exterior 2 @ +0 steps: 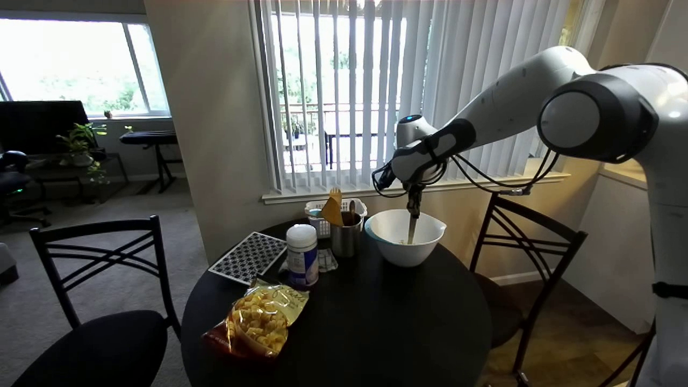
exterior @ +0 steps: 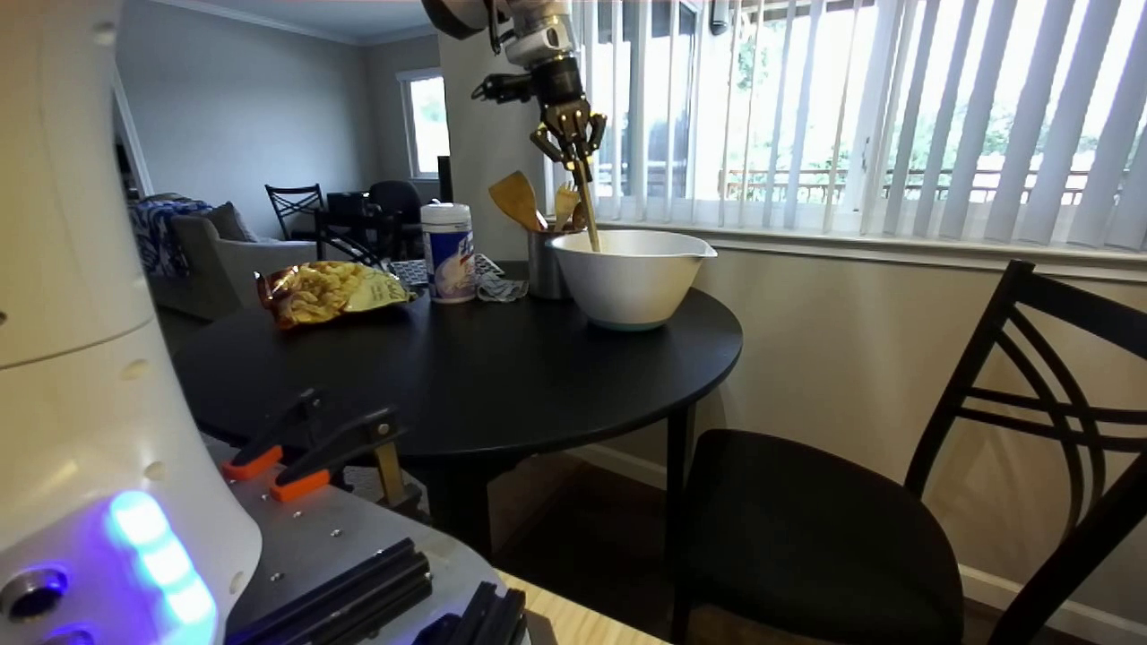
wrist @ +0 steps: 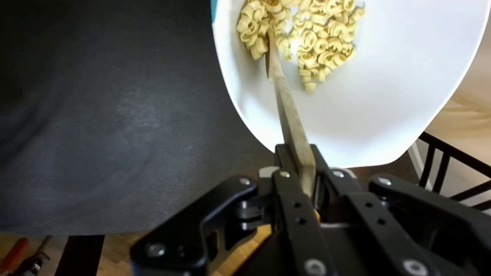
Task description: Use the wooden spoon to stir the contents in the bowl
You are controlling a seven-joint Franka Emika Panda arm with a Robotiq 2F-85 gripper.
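Note:
The bowl (exterior: 638, 288) is large, round and off-white, with a pour spout; it stands on the black table and also shows in an exterior view (exterior 2: 409, 257). Dry curled pasta (wrist: 326, 44) lies in its bottom, seen in the wrist view inside the bowl (wrist: 406, 88). My gripper (wrist: 296, 155) is shut on the handle of the wooden spoon (wrist: 288, 111), above the bowl's rim. The spoon points down into the bowl, seen edge-on, its head among the pasta near the wall. The tip is partly hidden. In both exterior views the spoon (exterior: 589, 206) (exterior 2: 412, 230) stands slightly tilted.
A metal utensil holder (exterior: 545, 269) with wooden tools stands right beside the bowl. A white basket (exterior 2: 322, 228), a wipes canister (exterior 2: 302, 260), a patterned mat (exterior 2: 250, 258) and a snack bag (exterior 2: 263, 320) are on the round table (exterior 2: 398, 328). A window and chairs stand around it.

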